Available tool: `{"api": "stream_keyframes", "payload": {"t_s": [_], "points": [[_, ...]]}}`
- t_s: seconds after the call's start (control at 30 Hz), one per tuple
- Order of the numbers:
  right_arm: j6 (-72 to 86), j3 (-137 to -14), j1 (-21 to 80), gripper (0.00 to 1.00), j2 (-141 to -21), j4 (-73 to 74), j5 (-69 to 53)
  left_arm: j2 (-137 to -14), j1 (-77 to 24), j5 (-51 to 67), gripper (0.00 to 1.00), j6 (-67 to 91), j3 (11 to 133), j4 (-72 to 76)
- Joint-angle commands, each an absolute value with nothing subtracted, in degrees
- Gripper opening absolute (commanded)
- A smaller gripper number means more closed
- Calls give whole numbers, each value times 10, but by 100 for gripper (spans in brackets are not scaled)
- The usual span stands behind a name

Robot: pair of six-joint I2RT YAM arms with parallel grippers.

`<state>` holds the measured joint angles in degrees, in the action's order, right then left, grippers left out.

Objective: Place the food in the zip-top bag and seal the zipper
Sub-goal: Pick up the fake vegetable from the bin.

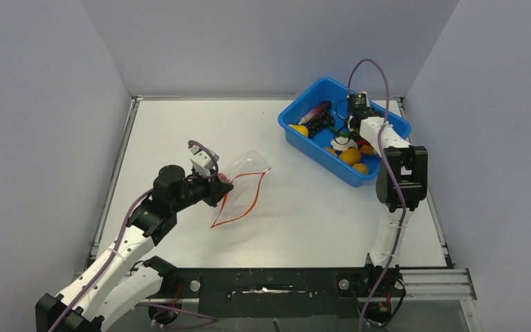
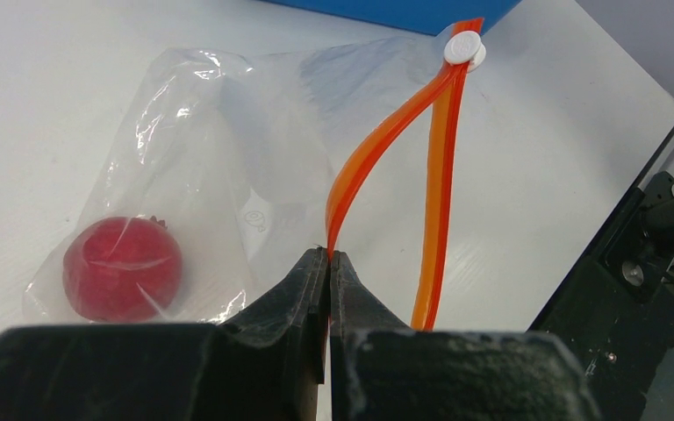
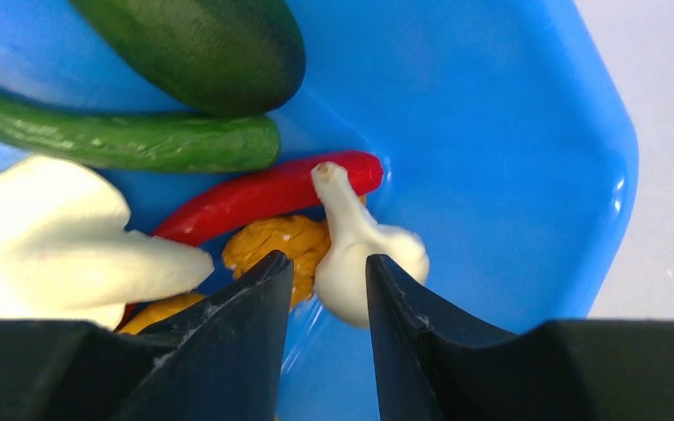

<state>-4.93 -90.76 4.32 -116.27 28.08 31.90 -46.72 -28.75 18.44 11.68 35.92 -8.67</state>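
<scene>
The clear zip-top bag lies left of centre on the table with its mouth spread. A red ball sits inside it. My left gripper is shut on one side of the red-orange zipper, whose white slider is at the far end. My right gripper is down in the blue tub among the food. Its jaws stand narrowly apart with a white garlic piece at the tips. The garlic lies against the right finger, and blue shows between it and the left finger.
A red chilli, a green cucumber, a dark green piece, an orange piece and a large white piece crowd the tub. The tub stands at the back right. Grey walls enclose the table.
</scene>
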Motion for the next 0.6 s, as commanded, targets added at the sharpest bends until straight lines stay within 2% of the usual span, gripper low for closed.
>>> {"api": "stream_keyframes", "payload": {"t_s": [0.0,0.57], "points": [[-74,-971,26,38,-1175,276,329,-452,-283,193,0,113,360,-57],[-58,-1047,2,43,-1246,315,251,-452,-280,207,0,121,356,-57]]}}
